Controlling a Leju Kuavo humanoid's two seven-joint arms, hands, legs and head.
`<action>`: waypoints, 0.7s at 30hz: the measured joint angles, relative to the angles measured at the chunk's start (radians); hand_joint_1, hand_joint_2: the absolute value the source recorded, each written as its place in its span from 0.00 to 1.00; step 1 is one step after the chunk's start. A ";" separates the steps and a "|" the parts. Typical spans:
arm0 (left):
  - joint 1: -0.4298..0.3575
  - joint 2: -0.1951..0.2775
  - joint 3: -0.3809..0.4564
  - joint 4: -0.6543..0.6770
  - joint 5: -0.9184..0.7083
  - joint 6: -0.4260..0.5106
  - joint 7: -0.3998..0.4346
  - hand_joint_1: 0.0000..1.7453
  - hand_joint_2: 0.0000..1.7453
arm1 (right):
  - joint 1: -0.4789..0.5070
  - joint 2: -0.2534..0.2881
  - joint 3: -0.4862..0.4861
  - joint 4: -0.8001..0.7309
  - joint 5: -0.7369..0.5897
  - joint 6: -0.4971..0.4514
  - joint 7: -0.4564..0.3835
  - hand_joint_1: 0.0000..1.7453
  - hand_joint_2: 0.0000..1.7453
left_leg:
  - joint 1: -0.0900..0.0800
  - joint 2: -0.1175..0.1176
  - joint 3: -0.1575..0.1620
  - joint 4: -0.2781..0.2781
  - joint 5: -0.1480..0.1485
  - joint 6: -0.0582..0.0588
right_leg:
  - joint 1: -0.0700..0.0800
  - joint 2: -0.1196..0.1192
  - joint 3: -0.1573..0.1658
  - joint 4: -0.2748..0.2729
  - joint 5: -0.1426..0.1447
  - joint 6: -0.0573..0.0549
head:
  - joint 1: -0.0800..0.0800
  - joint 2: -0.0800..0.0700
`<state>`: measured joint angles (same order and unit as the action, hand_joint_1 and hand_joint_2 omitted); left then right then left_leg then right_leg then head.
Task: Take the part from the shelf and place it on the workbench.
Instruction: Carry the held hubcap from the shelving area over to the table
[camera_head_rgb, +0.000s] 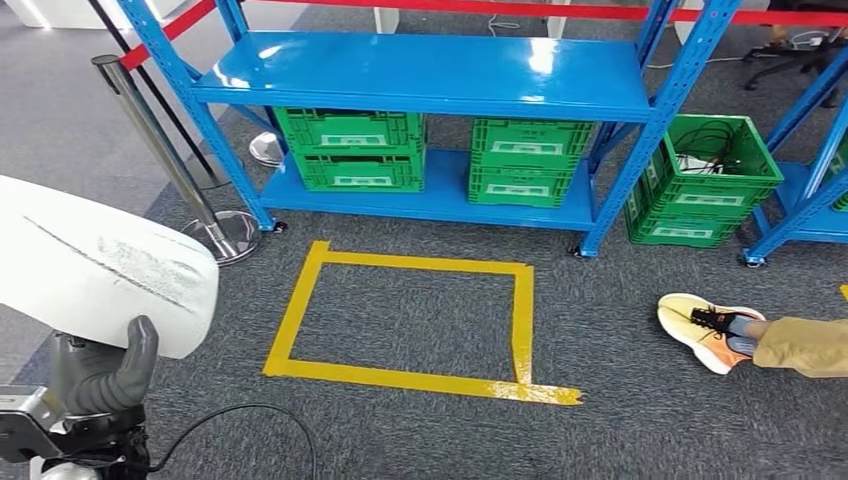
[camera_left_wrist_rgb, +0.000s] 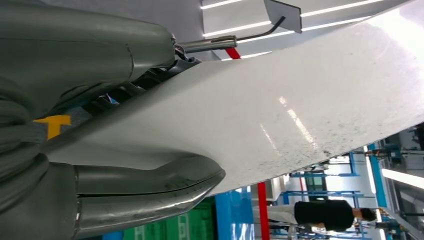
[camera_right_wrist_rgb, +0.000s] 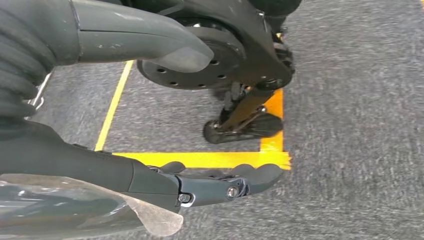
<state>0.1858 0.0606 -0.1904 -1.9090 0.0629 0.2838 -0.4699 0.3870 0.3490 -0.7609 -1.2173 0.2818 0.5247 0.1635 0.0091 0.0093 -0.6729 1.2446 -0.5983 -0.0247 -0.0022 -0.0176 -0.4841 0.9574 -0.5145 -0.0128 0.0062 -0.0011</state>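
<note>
Part (camera_head_rgb: 95, 265) is already off the shelf as far as I can tell: it's a big white curved panel, kinda scuffed and speckled on the surface, and it sits at the lower left of the head view, held up over the grey carpet by the left hand (camera_head_rgb: 98, 372). You can see the grey thumb (camera_head_rgb: 140, 345) pressed against its lower edge there, and in the left wrist view the same thumb (camera_left_wrist_rgb: 150, 192) wraps one face of the panel (camera_left_wrist_rgb: 280, 115) while the darker fingers (camera_left_wrist_rgb: 130, 92) sit on the other side, so that hand is clamped on it. Right hand (camera_right_wrist_rgb: 150, 145) hangs low over the floor, thumb and fingers spread apart with nothing between them, just pointing down near the yellow tape square (camera_head_rgb: 400, 320). The blue shelf (camera_head_rgb: 430, 75) is straight ahead with green crates (camera_head_rgb: 350, 150) on its lower level, and its top board looks bare from here. No workbench anywhere in these views, so my guess is the pickup half is done and the whole carry-and-set-down half is left; the robot probably needs to turn away from the shelf to find the bench. Also someone's shoe (camera_head_rgb: 705, 330) pokes in at the right, near the tape, so worth watching that side if it swings round with a panel this wide.
</note>
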 joint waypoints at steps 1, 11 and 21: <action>0.000 0.000 0.000 0.000 0.000 0.000 0.000 1.00 1.00 | 0.000 0.000 0.000 0.000 0.003 0.001 -0.001 0.00 1.00 | 0.000 0.000 0.008 0.040 0.004 0.000 | 0.002 -0.006 -0.016 0.006 0.011 -0.001 | 0.000 0.000; 0.001 -0.001 0.000 0.001 -0.020 -0.002 -0.001 1.00 1.00 | 0.000 0.000 0.001 0.000 0.020 0.017 -0.013 0.00 1.00 | -0.018 0.024 0.225 -0.284 0.067 0.053 | 0.004 -0.048 -0.113 0.068 0.043 0.037 | 0.002 0.000; 0.007 -0.003 0.001 0.003 -0.033 0.006 -0.008 1.00 1.00 | 0.006 0.000 0.002 -0.001 0.015 0.015 -0.014 0.00 1.00 | -0.022 -0.062 0.113 -0.261 0.154 0.052 | -0.002 0.071 0.011 0.039 -0.037 0.037 | 0.002 0.000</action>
<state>0.1931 0.0579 -0.1897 -1.9058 0.0300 0.2894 -0.4776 0.3930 0.3494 -0.7588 -1.2185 0.2964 0.5402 0.1493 -0.0127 -0.0530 -0.5603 0.9838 -0.4446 0.0277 -0.0041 0.0535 -0.4726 0.9966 -0.5513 0.0237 0.0085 -0.0011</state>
